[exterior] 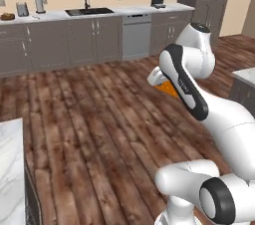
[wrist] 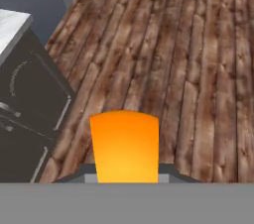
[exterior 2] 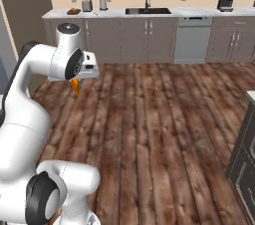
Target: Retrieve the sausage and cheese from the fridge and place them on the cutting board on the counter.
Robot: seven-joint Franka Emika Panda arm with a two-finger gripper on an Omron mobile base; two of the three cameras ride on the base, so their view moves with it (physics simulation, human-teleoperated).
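Orange, wedge-shaped block of cheese (wrist: 125,144) sits clamped between the tips of the two-finger gripper (wrist: 125,171) at the lower centre of the hand view, its broad face toward the camera; the jaws are closed on it. In the left base view the cheese (exterior: 168,88) shows at centre right, partly behind the white forearm, carried high over brown plank flooring (exterior: 94,119), evidently in transit. Dark oval wooden cutting board (exterior: 7,16) lies at upper left on the white marble counter (exterior: 55,16), well apart, so delivery remains outstanding.
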